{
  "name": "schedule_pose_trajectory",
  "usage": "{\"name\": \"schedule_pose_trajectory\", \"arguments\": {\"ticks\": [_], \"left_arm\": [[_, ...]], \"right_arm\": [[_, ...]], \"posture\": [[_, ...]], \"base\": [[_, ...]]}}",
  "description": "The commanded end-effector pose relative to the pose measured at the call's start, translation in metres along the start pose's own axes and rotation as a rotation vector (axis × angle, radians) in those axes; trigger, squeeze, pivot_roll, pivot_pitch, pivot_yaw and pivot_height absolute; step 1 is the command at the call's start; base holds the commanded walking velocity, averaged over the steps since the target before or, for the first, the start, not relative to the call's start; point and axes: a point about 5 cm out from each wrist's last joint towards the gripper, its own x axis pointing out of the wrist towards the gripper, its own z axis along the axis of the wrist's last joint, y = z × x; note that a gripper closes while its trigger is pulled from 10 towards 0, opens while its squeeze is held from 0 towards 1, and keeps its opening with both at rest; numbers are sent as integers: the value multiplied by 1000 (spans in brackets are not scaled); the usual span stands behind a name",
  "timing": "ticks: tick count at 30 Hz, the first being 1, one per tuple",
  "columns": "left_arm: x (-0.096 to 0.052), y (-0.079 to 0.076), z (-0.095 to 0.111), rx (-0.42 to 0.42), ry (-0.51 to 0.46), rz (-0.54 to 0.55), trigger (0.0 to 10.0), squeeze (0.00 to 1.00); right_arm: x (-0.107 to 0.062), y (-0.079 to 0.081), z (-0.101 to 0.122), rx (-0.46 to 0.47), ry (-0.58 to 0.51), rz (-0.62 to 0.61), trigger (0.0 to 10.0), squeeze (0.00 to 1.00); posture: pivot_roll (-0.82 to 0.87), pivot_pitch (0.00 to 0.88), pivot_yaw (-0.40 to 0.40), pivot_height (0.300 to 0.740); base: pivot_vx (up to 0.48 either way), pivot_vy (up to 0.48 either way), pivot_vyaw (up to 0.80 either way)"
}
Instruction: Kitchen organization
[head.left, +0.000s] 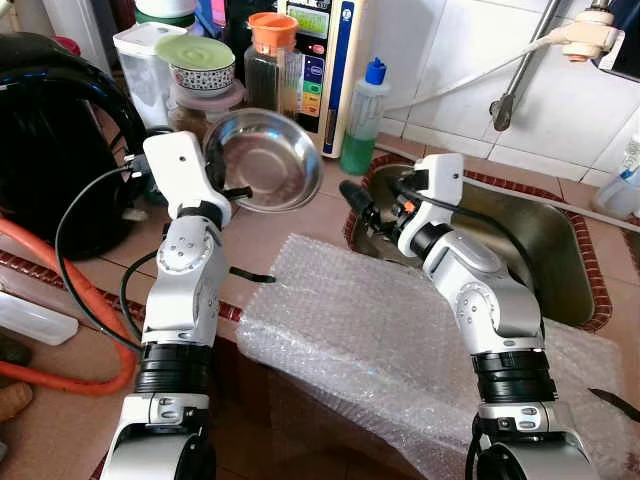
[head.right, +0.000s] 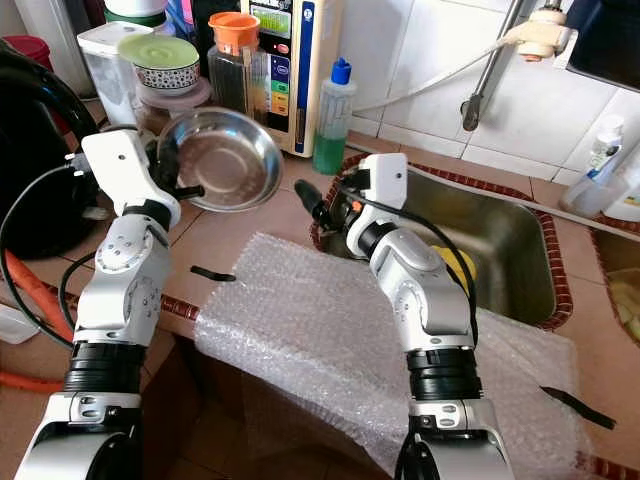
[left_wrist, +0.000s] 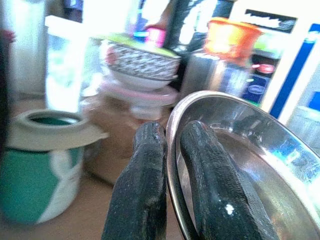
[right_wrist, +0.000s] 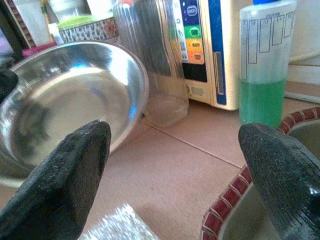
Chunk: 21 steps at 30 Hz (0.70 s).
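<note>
A shiny steel bowl (head.left: 265, 160) hangs tilted above the tiled counter, its hollow facing me. My left gripper (head.left: 238, 190) is shut on its near rim; in the left wrist view the two fingers (left_wrist: 145, 175) pinch the rim of the bowl (left_wrist: 250, 150) between them. My right gripper (head.left: 355, 195) stands open just right of the bowl, at the left rim of the steel sink (head.left: 545, 250). In the right wrist view nothing lies between the right gripper's (right_wrist: 172, 130) fingers, with the bowl (right_wrist: 65, 100) ahead.
A bubble-wrap sheet (head.left: 370, 330) covers the counter's front edge. Behind the bowl stand a green soap bottle (head.left: 362, 120), a white dispenser box (head.left: 325, 60), an orange-lidded jar (head.left: 272, 60) and stacked lidded bowls (head.left: 200, 65). A black appliance (head.left: 50, 140) and orange hose (head.left: 60, 260) crowd the left.
</note>
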Motion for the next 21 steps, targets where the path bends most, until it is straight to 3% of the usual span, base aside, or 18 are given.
{"name": "schedule_pose_trajectory", "arguments": {"ticks": [1,8,13,14,15,16,17,21], "left_arm": [[2,-15,10,22,-51,-70,0,0],[-3,-27,5,1,-44,-116,0,0],[-7,-39,9,-7,-67,-155,0,0],[-7,-40,9,-9,-67,-156,0,0],[-8,-41,10,-14,-68,-159,0,0],[-8,-41,10,-16,-69,-161,0,0],[-8,-42,10,-17,-70,-161,0,0],[-8,-43,13,-25,-75,-168,0,0]], "right_arm": [[3,2,11,62,-55,7,10000,0],[5,11,14,98,-65,53,10000,0],[9,6,5,124,-20,-16,10000,0],[10,6,5,130,-20,-15,7569,0],[11,6,5,140,-20,-21,1137,0],[12,6,5,142,-18,-28,1137,0],[13,6,5,147,-15,-36,0,0],[15,1,5,163,-15,-79,0,0]], "posture": [[133,0,-68,740],[127,0,-67,740],[132,0,-71,740],[134,0,-70,740],[133,0,-71,740],[133,0,-71,740],[133,0,-71,740],[134,0,-71,740]], "base": [[0,0,0],[0,0,0],[0,0,0],[0,0,0],[0,0,0],[0,0,0],[0,0,0],[0,0,0]]}}
